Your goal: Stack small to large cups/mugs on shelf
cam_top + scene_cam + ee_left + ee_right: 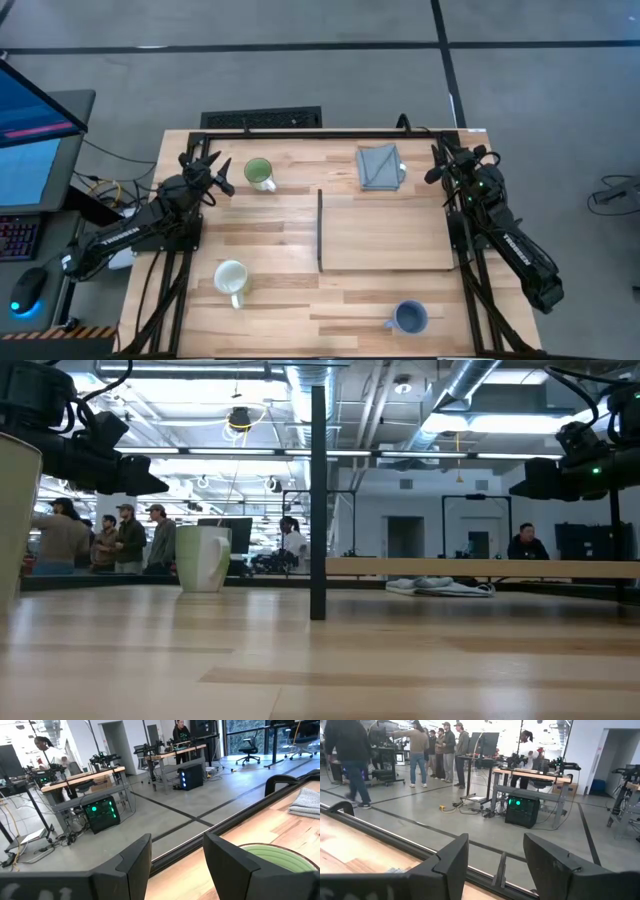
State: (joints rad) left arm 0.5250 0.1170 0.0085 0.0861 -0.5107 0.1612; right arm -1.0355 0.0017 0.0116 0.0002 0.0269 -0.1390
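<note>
- The shelf (390, 238), a light-wood board, lies empty right of the table's centre.
- The green-lined mug (259, 173) stands at the far left, the cream mug (231, 280) near left, and the blue-grey mug (409, 318) at the near edge.
- A folded grey cloth (380, 166) lies beyond the shelf.
- The left gripper (222, 176) hovers beside the green-lined mug, jaws released.
- The right gripper (438, 163) waits at the far right, jaws released.

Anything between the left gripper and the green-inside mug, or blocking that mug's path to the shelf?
Nothing visible. The left gripper is open beside the green-inside mug, and only bare tabletop lies between that mug and the empty shelf.
</note>
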